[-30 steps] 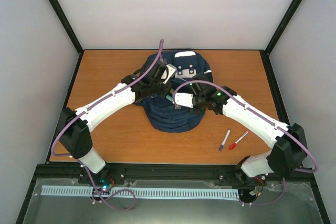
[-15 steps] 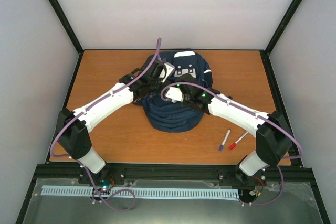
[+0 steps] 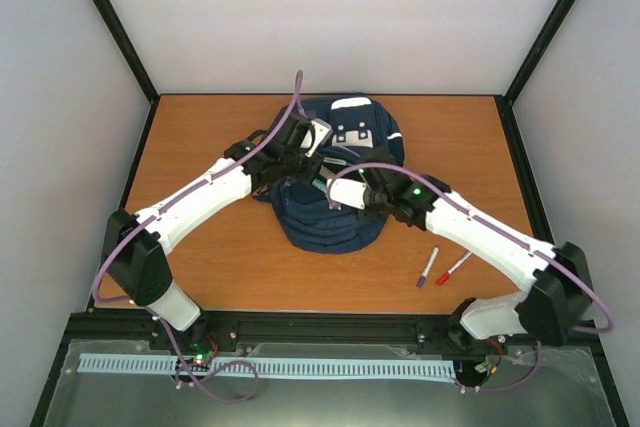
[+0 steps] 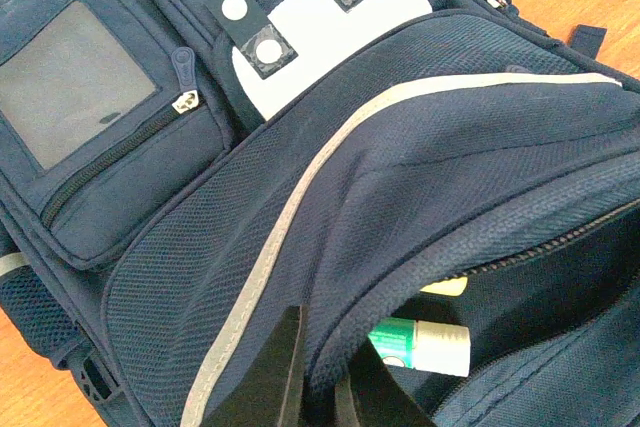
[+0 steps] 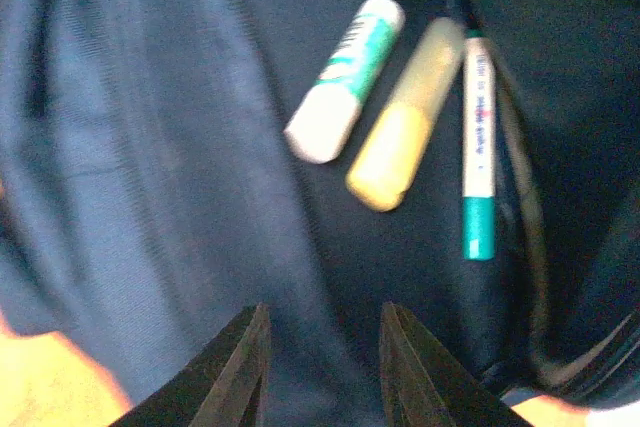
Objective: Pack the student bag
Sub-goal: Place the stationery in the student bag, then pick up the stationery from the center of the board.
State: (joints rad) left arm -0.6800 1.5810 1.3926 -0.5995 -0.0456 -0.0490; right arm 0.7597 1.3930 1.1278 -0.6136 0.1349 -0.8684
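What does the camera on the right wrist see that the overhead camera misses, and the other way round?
The right wrist view looks more closely into the backpack, where a green-and-white stick, a yellow highlighter and a green-capped pen lie. Only the overhead view shows the left arm, the right arm, and a blue-capped pen and a red-capped pen on the table. Both show the navy backpack.
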